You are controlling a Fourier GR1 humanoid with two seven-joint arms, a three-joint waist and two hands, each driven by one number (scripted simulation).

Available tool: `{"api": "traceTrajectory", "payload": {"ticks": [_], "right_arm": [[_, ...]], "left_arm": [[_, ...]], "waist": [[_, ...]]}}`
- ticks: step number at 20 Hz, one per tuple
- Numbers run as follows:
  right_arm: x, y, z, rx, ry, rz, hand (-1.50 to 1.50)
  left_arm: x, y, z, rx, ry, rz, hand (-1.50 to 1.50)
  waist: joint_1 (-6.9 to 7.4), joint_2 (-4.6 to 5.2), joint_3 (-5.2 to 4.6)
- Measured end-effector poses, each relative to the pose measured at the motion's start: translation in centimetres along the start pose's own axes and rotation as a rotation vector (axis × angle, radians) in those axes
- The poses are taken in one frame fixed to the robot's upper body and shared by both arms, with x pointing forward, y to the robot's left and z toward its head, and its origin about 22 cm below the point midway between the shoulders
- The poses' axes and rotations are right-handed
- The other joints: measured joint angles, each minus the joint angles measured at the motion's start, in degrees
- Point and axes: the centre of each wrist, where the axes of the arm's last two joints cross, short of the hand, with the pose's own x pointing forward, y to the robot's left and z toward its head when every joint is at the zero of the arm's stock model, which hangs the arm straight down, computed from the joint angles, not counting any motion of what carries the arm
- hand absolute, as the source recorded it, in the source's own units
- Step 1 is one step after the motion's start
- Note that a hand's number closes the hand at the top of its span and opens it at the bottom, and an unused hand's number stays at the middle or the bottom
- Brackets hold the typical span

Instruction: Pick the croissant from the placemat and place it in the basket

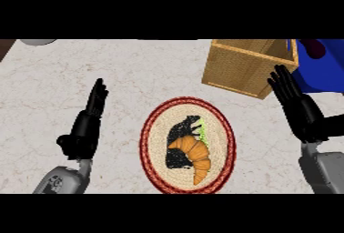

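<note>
While the croissant [193,154] lies on the placemat [153,136], both hands, left hand [86,124] and right hand [300,109], flank it with fingers straight, the basket [242,68] beyond.

Woven straw placemat [153,136], wicker basket [235,68] — veined marble counter [80,68]

Golden-orange curved croissant [195,154]: deep orange, paler ridges along its back.
Oval woven placemat [161,132]: straw-beige centre, dark red braided border, a black figure printed on the weave.
Tan wicker basket [249,63]: honey-brown, fine mesh pattern, lighter rim.
Marble counter [80,63]: cream-white with faint beige veining.
My left hand [87,123]: matte black above a grey forearm.
My right hand [299,109]: black, grey forearm too.
</note>
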Motion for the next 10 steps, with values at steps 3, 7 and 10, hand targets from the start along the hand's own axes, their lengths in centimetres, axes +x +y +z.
{"api": "traceTrajectory", "payload": {"ticks": [3, 7, 10], "right_arm": [[0.8, 1.4, -1.3, 0.126, -0.024, 0.008, 1.5], [3.5, 5.4, -3.9, 0.454, -0.135, 0.034, 1.5], [3.4, 10.7, -3.2, 0.716, -0.237, -0.033, -1.5]], "left_arm": [[0.3, 0.7, -0.7, -0.052, -0.02, -0.018, 0.0], [1.2, 1.6, -1.4, -0.172, -0.052, -0.079, 0.0], [1.4, 2.1, -1.6, -0.228, -0.043, -0.087, 0.0]], "waist": [[0.96, 0.24, 0.82], [3.47, 0.46, 1.35], [3.74, 0.47, 1.5]]}}
